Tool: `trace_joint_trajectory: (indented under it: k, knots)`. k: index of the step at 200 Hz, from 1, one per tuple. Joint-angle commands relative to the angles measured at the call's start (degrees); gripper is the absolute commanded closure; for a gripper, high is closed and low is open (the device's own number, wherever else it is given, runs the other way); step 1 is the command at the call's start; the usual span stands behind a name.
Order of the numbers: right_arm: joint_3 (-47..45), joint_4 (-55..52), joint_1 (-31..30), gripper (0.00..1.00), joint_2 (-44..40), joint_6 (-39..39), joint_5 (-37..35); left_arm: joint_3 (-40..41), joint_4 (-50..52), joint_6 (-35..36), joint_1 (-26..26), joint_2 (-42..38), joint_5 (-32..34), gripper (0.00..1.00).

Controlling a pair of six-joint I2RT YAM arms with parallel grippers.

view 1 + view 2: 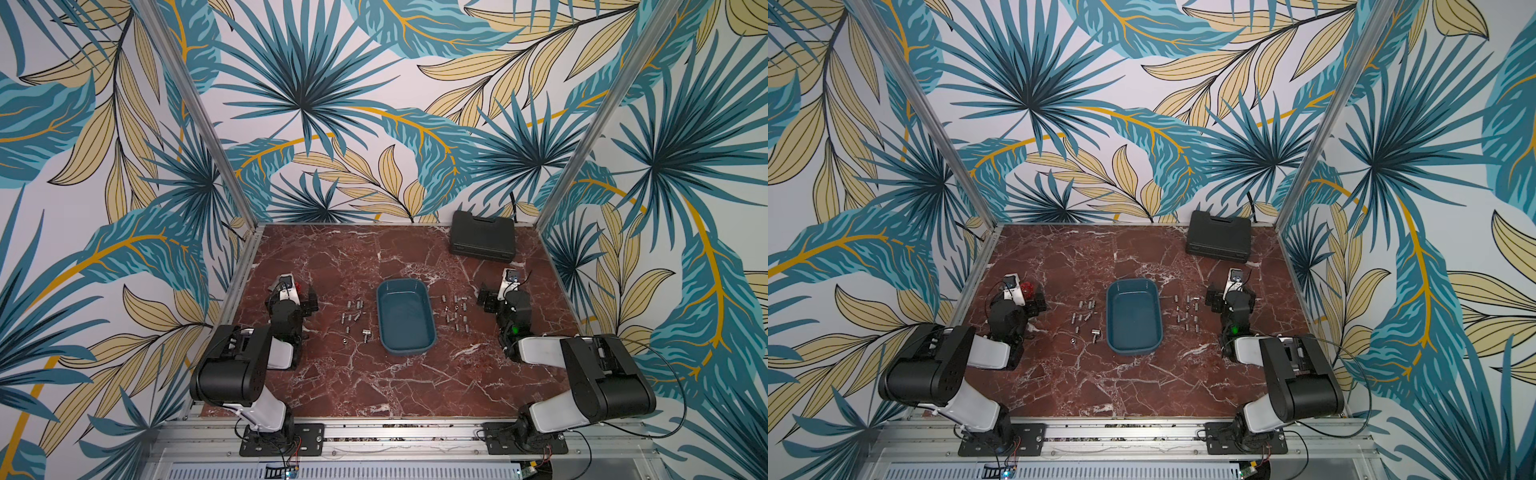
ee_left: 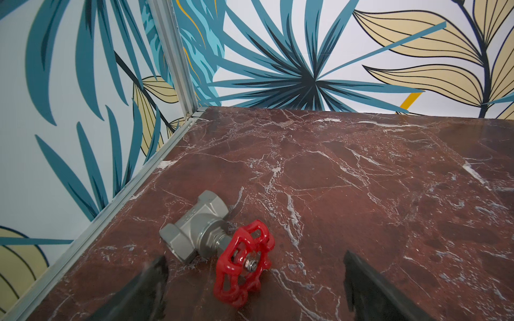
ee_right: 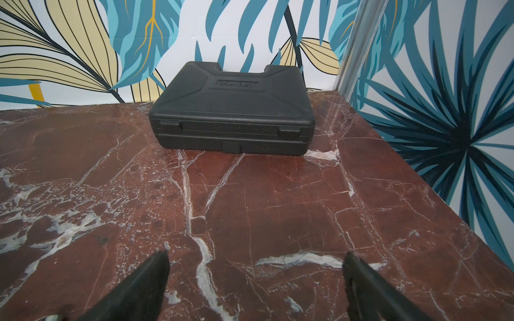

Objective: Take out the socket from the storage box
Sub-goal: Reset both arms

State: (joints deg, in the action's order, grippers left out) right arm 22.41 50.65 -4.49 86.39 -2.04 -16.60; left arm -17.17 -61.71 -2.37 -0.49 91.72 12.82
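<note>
Teal storage box (image 1: 405,320) at centre, long axis near-to-far; sockets (image 1: 358,304) lie either side; both jaws wide, empty.

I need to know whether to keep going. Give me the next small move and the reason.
Probably just a check: bring the right gripper over the teal storage bin for a closer look. In both top views it looks empty, metal sockets lie on the marble table either side of it, and the left gripper, like the right, is open and empty.
</note>
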Motion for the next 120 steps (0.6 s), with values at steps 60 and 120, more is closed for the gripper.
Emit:
trace_joint_trajectory:
  k: [60, 120]
  knots:
    - [0.49, -0.86, 0.18, 0.00, -0.09, 0.43, 0.17, -3.13, 3.22, -0.18, 0.47, -1.46, 0.19, 0.00]
    - [0.55, -0.91, 0.18, 0.00, -0.14, 0.37, 0.16, -3.40, 3.64, -0.16, 0.47, -1.48, 0.06, 0.00]
